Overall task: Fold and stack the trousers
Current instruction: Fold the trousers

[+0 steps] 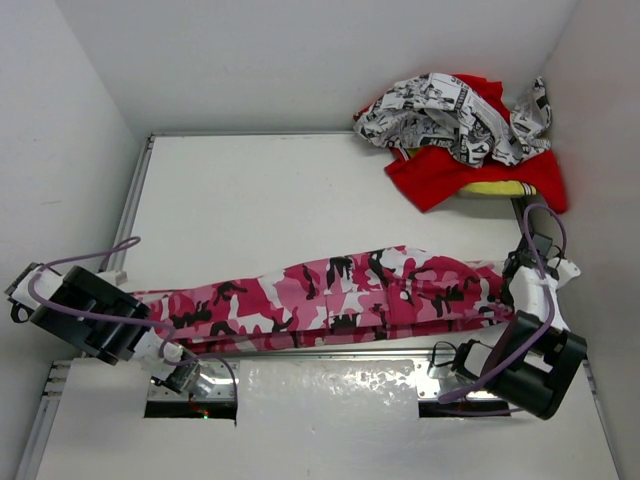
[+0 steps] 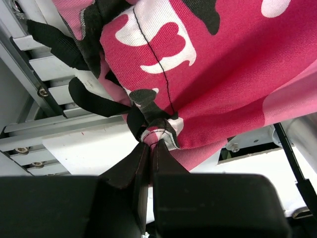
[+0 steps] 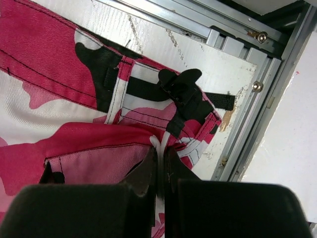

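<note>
We see the left gripper closed tight, its two black fingers pinching a small bunched fold at the hem of the trousers, where pink, white and black cloth gathers into a knot right at the fingertips. Black ties trail from that hem to the left, over the grey metal rails at the table's edge. The pink cloth spreads up and to the right from the grip and fills most of the left wrist view.

The right gripper is closed as well. Its fingers clamp a thin edge of cloth at the waist end, just below a black strap that runs through the waistband. A pink inner lining lies just left of the fingers, and the printed outer cloth spreads up and left over the white table.

From above, the trousers lie as one long band along the near edge of the table, hem at the left by the left arm, waist at the right by the right arm, with the legs lying together. The band looks drawn fairly straight between the two grips, though we cannot tell whether the ends are lifted clear of the surface.

At the far right corner sits a heap: a black-and-white printed cloth on top of a red cloth, well apart from the trousers
</note>
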Controlling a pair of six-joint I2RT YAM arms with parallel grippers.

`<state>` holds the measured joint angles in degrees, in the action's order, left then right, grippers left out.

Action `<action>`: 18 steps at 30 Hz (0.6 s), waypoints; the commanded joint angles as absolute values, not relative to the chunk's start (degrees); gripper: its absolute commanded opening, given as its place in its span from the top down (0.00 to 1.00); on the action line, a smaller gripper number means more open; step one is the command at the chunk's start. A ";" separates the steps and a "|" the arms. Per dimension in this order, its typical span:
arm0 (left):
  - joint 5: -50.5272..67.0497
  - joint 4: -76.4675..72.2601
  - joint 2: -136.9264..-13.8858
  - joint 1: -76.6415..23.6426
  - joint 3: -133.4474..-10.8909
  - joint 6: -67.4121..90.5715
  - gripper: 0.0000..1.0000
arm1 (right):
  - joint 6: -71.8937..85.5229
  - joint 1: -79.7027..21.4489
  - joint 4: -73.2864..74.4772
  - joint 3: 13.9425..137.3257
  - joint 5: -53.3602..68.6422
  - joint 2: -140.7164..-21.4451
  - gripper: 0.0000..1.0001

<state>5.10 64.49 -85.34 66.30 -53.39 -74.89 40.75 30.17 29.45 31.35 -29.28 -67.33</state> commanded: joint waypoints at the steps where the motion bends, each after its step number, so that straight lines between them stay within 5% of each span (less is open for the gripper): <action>1: 1.32 58.09 -85.69 67.06 -57.99 -78.49 1.00 | 38.15 31.55 24.96 34.45 -34.18 -66.97 1.00; 4: 1.50 61.42 -86.83 67.15 -59.59 -79.71 0.99 | 36.30 31.73 25.05 36.38 -34.19 -67.76 1.00; 7: -2.08 64.50 -87.10 67.15 -56.80 -83.22 0.65 | 35.51 31.64 25.31 35.51 -32.53 -67.85 0.94; 9: -4.82 65.03 -86.75 67.58 -53.81 -86.03 0.49 | 37.08 31.73 27.06 35.16 -33.22 -67.50 0.64; 10: -6.40 66.08 -86.40 68.02 -53.79 -87.26 0.44 | 37.79 31.64 27.42 34.98 -34.53 -66.80 0.38; 11: -6.42 67.22 -86.31 68.46 -54.49 -89.71 0.39 | 37.79 31.64 27.51 35.15 -35.15 -66.54 0.32; 16: 7.85 75.50 -92.79 69.26 -76.25 -84.75 0.36 | 34.82 31.73 27.78 41.20 -37.27 -65.13 0.23; 18: 12.20 75.50 -95.52 68.39 -83.98 -76.58 0.50 | 33.41 31.38 26.37 43.06 -34.12 -64.60 0.26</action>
